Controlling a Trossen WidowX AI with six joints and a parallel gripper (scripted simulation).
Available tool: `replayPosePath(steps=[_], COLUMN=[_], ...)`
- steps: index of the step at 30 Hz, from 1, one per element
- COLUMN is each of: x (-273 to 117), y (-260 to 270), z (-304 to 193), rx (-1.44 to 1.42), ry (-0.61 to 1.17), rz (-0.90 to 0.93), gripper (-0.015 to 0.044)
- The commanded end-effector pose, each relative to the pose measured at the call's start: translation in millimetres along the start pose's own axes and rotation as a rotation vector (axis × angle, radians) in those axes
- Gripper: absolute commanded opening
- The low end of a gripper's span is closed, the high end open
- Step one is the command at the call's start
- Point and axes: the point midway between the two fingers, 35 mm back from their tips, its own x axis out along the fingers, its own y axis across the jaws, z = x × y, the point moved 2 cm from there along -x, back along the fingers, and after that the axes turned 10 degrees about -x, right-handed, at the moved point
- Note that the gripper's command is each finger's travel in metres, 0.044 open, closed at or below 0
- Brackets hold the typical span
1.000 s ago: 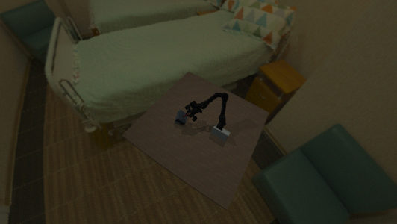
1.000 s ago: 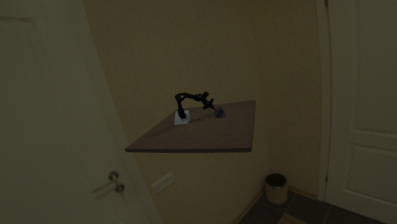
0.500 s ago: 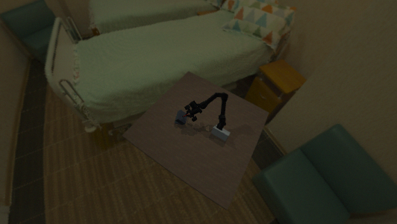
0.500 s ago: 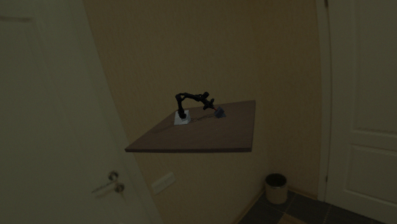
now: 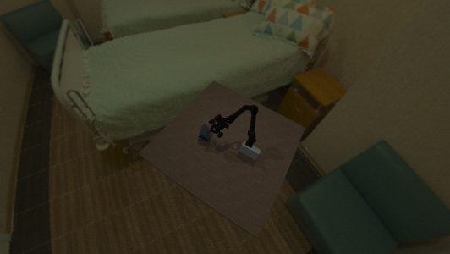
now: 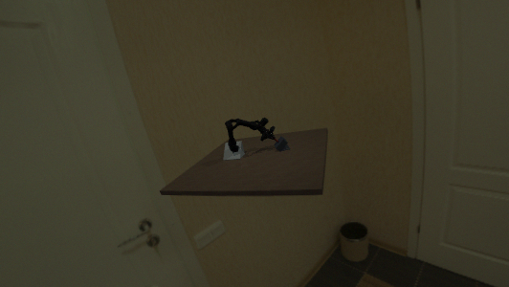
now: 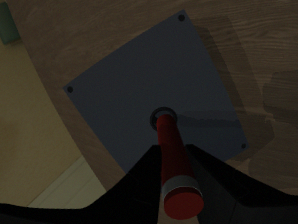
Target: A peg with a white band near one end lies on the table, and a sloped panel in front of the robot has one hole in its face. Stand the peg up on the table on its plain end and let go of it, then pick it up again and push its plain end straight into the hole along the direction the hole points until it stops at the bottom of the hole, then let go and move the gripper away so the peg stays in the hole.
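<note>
With its fingers nearly closed, your black parallel-jaw gripper grips the red cylindrical peg, white-banded end nearest the wrist camera. Plain end at the dark-ringed hole, perhaps just inside; depth unclear. Around it, your blue-grey sloped square panel, on the brown wooden table.

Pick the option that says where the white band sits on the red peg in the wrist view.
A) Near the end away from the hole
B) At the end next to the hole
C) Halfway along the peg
A, since the band circles the red peg close to the end farthest from the hole.
</note>
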Motion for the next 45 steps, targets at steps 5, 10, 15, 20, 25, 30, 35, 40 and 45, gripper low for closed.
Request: replayPosePath(steps=[5,10,15,20,25,30,35,40,45], x=[3.0,6.3,9.3,12.4,15.8,19.2,22.6,26.1,29.5], y=[1.7,1.8,1.9,1.9,1.9,1.9,1.9,2.0,2.0], z=[-0.6,-0.9,-1.2,-1.6,-1.7,-1.8,-1.8,-1.8,-1.7], rx=[0.003,0.003,0.003,0.003,0.003,0.003,0.003,0.003,0.003], ry=[0.0,0.0,0.0,0.0,0.0,0.0,-0.001,-0.001,-0.001], rz=[0.003,0.003,0.003,0.003,0.003,0.003,0.003,0.003,0.004], gripper=[0.0,0.0,0.0,0.0,0.0,0.0,0.0,0.0,0.0])
